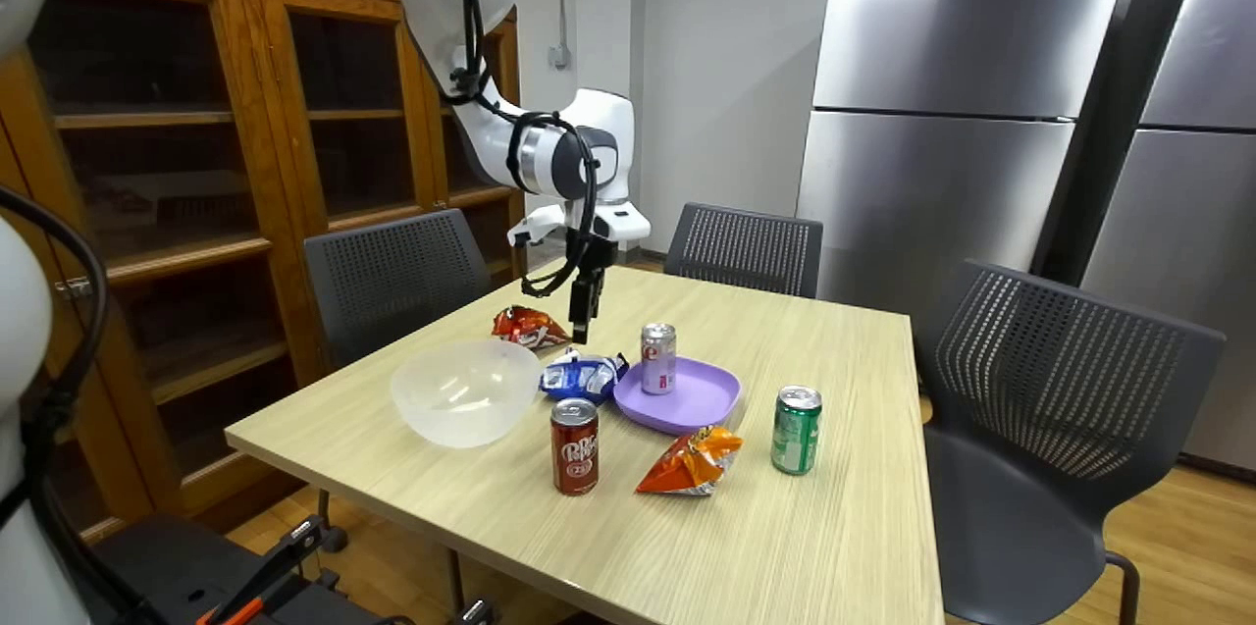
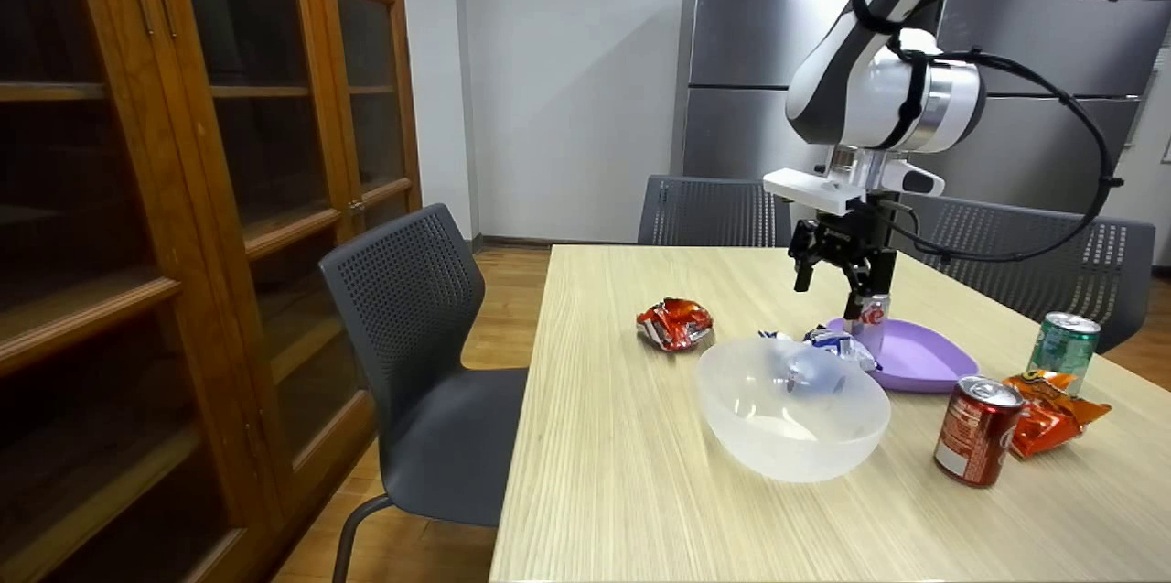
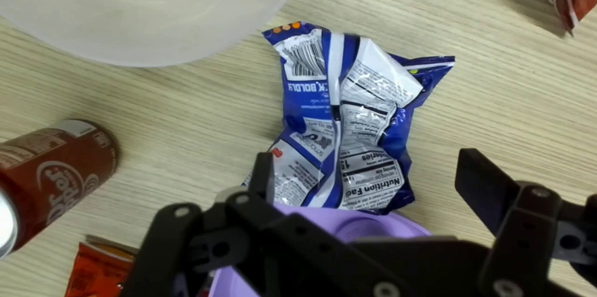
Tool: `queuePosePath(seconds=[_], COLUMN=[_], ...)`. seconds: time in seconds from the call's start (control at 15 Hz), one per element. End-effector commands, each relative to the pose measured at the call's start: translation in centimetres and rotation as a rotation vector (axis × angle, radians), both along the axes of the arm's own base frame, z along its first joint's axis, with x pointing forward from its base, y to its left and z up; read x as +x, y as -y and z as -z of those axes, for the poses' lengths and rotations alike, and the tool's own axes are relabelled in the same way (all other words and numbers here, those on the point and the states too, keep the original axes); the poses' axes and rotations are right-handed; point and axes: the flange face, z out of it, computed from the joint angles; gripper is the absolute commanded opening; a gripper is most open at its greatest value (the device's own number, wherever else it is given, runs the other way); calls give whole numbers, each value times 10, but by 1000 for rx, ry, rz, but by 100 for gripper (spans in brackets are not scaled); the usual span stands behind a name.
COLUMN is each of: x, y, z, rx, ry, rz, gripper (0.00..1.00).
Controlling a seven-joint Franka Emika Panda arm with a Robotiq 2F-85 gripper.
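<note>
My gripper (image 3: pixel 367 166) is open and empty, its fingers wide apart; it also shows in an exterior view (image 2: pixel 829 295). It hangs above the table over the near end of a blue and white snack bag (image 3: pixel 345 124). The bag lies back side up against the rim of a purple plate (image 3: pixel 340 222). A silver can (image 1: pixel 658 360) stands upright on the plate; in the wrist view the gripper hides most of it. A frosted bowl (image 3: pixel 154 31) is beside the bag. A red snack bag (image 2: pixel 675 325) lies apart from it.
A Dr Pepper can (image 1: pixel 574 448) stands in front of the plate. An orange snack bag (image 1: pixel 692 463) and a green can (image 1: pixel 796 431) are nearby on the table (image 1: pixel 834 546). Dark chairs (image 1: pixel 746 247) surround the table. A wooden cabinet (image 2: pixel 302 290) and steel fridges (image 1: pixel 942 164) stand behind.
</note>
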Motion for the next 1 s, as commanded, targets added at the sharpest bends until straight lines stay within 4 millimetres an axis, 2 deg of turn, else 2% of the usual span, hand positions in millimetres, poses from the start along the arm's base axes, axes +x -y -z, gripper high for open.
queuePosePath(seconds=[0.0, 0.53, 0.6, 0.67, 0.8, 0.93], x=[-12, -19, -19, -19, -19, -20], y=[-3, -6, -5, -5, -3, -1], z=[11, 40, 41, 42, 44, 46], rx=[-33, -60, -61, -63, -66, -67], ry=[10, 6, 6, 4, 0, -4], rz=[53, 122, 131, 134, 142, 150], gripper=[100, 100, 94, 74, 68, 53])
